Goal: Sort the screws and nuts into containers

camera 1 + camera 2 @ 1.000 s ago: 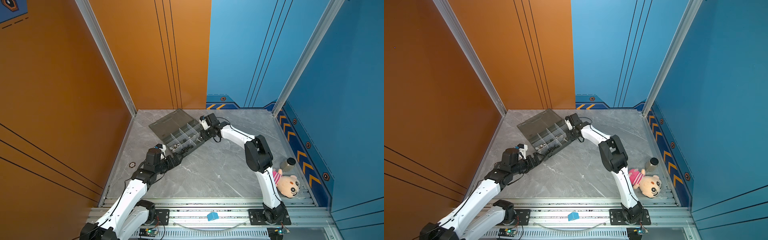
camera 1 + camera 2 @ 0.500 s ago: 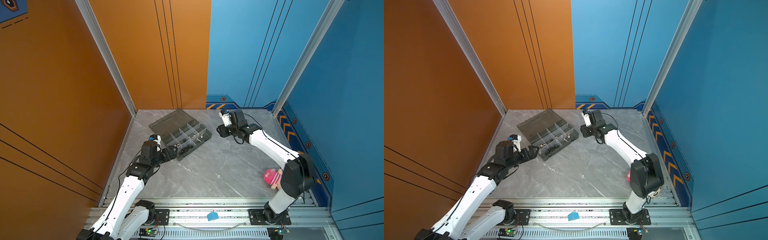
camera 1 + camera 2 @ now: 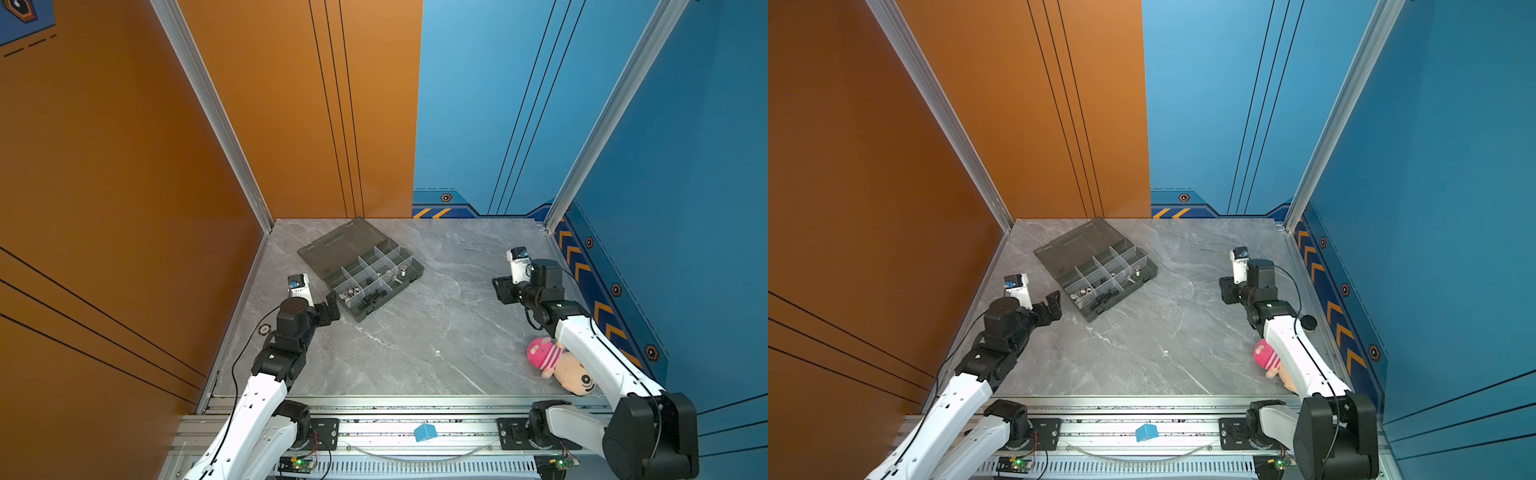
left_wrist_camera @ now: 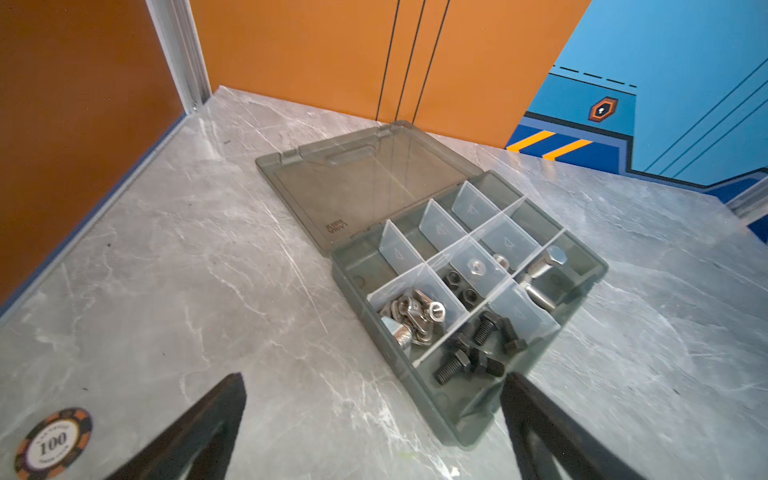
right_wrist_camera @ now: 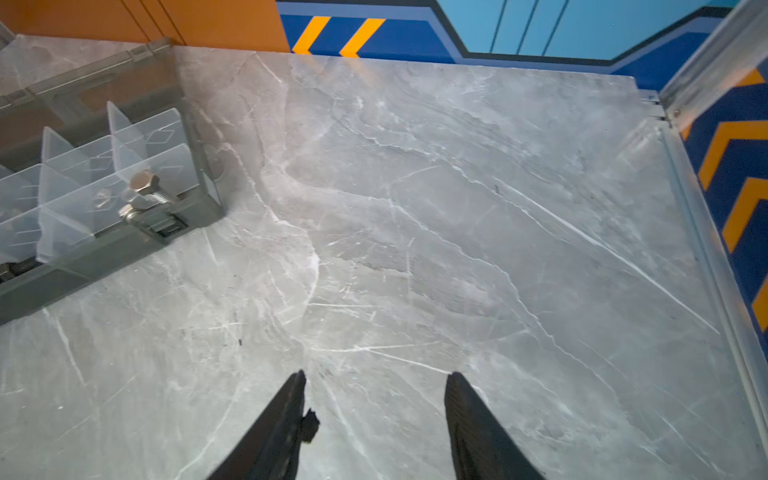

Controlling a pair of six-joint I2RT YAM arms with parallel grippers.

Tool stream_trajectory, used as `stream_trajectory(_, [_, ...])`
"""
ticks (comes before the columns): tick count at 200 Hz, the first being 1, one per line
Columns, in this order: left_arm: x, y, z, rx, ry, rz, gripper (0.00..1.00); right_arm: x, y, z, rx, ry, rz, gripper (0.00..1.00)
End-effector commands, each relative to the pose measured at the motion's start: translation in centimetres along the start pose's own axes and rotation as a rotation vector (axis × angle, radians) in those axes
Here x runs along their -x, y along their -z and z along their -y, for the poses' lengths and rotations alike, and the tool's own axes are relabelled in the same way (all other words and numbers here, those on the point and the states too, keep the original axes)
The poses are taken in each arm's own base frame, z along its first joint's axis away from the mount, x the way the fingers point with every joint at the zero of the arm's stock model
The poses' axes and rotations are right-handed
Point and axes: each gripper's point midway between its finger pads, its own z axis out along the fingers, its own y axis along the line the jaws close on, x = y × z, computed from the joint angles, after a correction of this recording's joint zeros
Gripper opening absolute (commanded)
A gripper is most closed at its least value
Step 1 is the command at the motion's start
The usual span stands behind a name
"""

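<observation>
The smoky-grey organizer box [image 3: 336,247] [image 3: 1075,245] lies open at the back left in both top views, lid flat. Its containers hold sorted parts. Black screws [image 4: 478,349] fill the nearest corner and silver bolts [image 4: 540,274] [image 5: 145,187] lie in the compartment alongside. Silver nuts [image 4: 415,316] and black nuts [image 4: 461,286] sit in other compartments. My left gripper [image 3: 328,309] [image 3: 1050,307] [image 4: 374,378] is open just short of the box's near corner, holding nothing. My right gripper [image 3: 500,289] [image 3: 1225,289] [image 5: 377,374] hangs open over bare table at the right. A small dark speck [image 5: 309,422] clings to one finger.
A pink plush doll [image 3: 557,365] [image 3: 1266,357] lies under the right arm at the front right, beside a black-capped bottle [image 3: 1308,322]. A poker chip [image 4: 54,440] [image 3: 264,329] lies by the left wall. A blue cube [image 3: 424,432] sits on the front rail.
My right arm has swung away from the box to the table's right side, its jaws spreading wider. My left gripper has drawn back slightly from the box, still open.
</observation>
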Motion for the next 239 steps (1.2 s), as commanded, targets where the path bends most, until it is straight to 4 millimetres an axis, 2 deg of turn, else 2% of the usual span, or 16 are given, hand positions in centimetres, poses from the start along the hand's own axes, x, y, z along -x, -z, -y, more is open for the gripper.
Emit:
stream_trajectory(1, [2.1, -0.2, -1.3, 0.077, -0.088, 0.124, 0.98, 0.5, 0.1, 0.9, 0.018, -0.023, 0.11, 0.57])
stream_trajectory(24, [1.5, -1.1, -1.3, 0.077, -0.136, 0.126, 0.98, -0.4, -0.6, 2.6, -0.047, -0.037, 0.157, 0.58])
stream_trajectory(55, [0.3, -2.5, -1.5, 0.071, -0.173, 0.111, 0.98, -1.2, -2.0, 3.3, -0.074, -0.046, 0.22, 0.61])
stream_trajectory(105, [-0.8, -4.3, -2.4, 0.072, -0.167, 0.095, 0.98, -2.1, -4.9, 3.9, -0.077, -0.07, 0.226, 0.63])
stream_trajectory(132, [-1.5, -4.9, -3.6, 0.099, -0.159, 0.101, 0.98, -3.0, -6.3, 4.6, -0.092, -0.084, 0.207, 0.64])
stream_trajectory(162, [-2.1, -5.9, -4.9, 0.119, -0.164, 0.127, 0.98, -3.4, -6.5, 4.8, -0.136, -0.066, 0.22, 0.65])
stream_trajectory(182, [-2.7, -6.9, -5.4, 0.111, -0.148, 0.107, 0.98, -3.7, -6.3, 4.8, -0.153, -0.06, 0.242, 0.74])
stream_trajectory(198, [-3.4, -8.0, -5.4, 0.098, -0.154, 0.085, 0.98, -4.1, -6.3, 4.8, -0.168, -0.051, 0.264, 0.78])
stream_trajectory(227, [-2.8, -9.1, -5.4, 0.098, -0.161, 0.096, 0.98, -4.2, -6.3, 4.8, -0.175, -0.051, 0.268, 0.81])
stream_trajectory(228, [-2.8, -9.1, -5.4, 0.098, -0.161, 0.096, 0.98, -4.2, -6.3, 4.8, -0.174, -0.051, 0.269, 0.82])
stream_trajectory(230, [-2.7, -9.2, -5.4, 0.098, -0.162, 0.098, 0.98, -4.2, -6.3, 4.8, -0.173, -0.051, 0.269, 0.93])
stream_trajectory(232, [-2.7, -9.2, -5.4, 0.098, -0.163, 0.097, 0.98, -4.2, -6.3, 4.8, -0.173, -0.05, 0.268, 0.99])
stream_trajectory(239, [-2.8, -9.4, -5.5, 0.1, -0.151, 0.093, 0.98, -4.2, -6.3, 4.8, -0.176, -0.051, 0.265, 1.0])
